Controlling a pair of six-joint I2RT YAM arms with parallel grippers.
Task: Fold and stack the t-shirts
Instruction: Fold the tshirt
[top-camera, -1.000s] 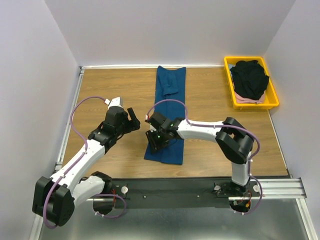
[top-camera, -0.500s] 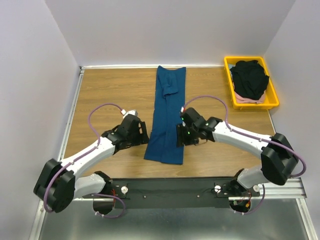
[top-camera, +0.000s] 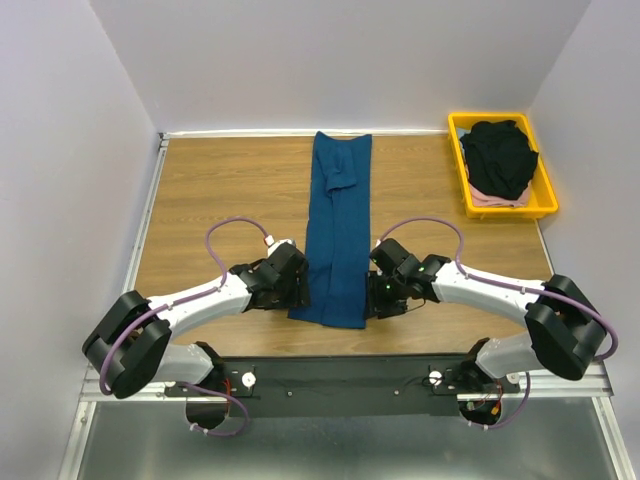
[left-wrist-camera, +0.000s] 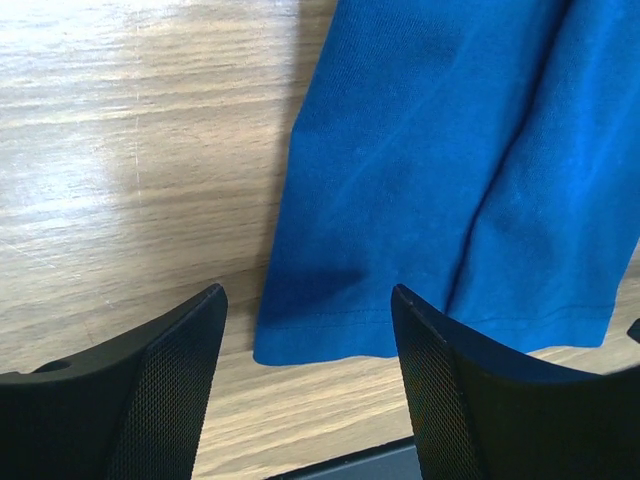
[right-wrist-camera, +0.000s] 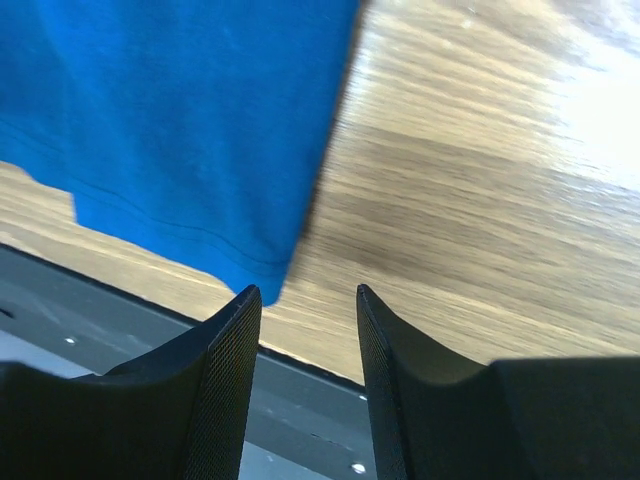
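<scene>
A navy-blue t-shirt (top-camera: 338, 232) lies folded into a long narrow strip down the middle of the table; no print shows. My left gripper (top-camera: 297, 292) is open beside its near left corner, and that corner (left-wrist-camera: 300, 345) lies between my jaws in the left wrist view. My right gripper (top-camera: 378, 300) is open beside the near right corner, which shows in the right wrist view (right-wrist-camera: 255, 270) just by my left finger. A black t-shirt (top-camera: 498, 157) lies on a pale pink one (top-camera: 487, 199) in the tray.
A yellow tray (top-camera: 544, 196) stands at the back right. The table's near edge and a dark rail (top-camera: 380, 375) run just below the shirt's hem. White walls close in the table at the back and sides.
Both grippers have moved to the shirt's near corners. The left came in from the left, the right slid off the shirt to its right edge.
</scene>
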